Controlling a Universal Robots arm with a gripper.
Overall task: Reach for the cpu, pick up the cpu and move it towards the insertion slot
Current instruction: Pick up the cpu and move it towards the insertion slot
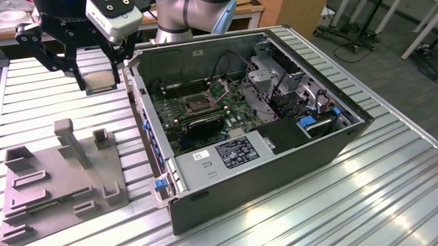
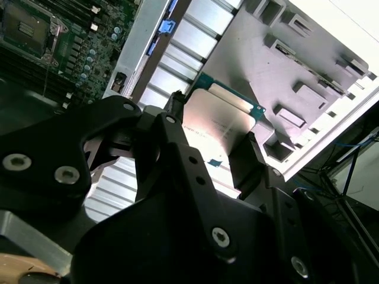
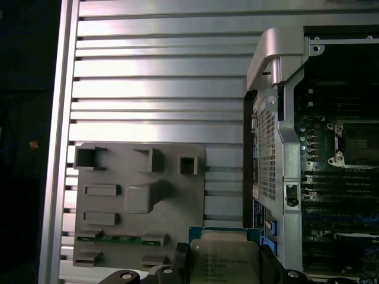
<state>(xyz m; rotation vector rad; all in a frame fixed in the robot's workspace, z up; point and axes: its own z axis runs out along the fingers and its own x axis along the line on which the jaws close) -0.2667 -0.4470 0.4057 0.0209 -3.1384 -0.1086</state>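
Silvery-beige, the cpu (image 1: pixel 100 80) hung pinched between the black fingers of the gripper (image 1: pixel 98 82) in the exterior view, lifted clear of the ribbed metal table (image 1: pixel 383 195) at about ten o'clock from the open computer case (image 1: pixel 253 133). The insertion slot (image 1: pixel 197 104), a metal-framed square with a dark centre, sat on the green board inside the case, well apart from the chip at roughly four o'clock from it. A grey plastic tray (image 1: pixel 61 174) lay on the table below the gripper, at about eight o'clock from the case.

In the second wrist view the gripper's fingers (image 2: pixel 172 148) pressed against opposite edges of the cpu (image 2: pixel 216 127), with the tray (image 2: pixel 266 71) beyond it and the slot (image 2: pixel 26 29) off at ten o'clock.

In the first wrist view the cpu (image 3: pixel 224 260) sat between the fingertips, the tray (image 3: pixel 142 195) just past it at eleven o'clock, and the slot (image 3: pixel 358 142) inside the case (image 3: pixel 278 89) at about two o'clock.
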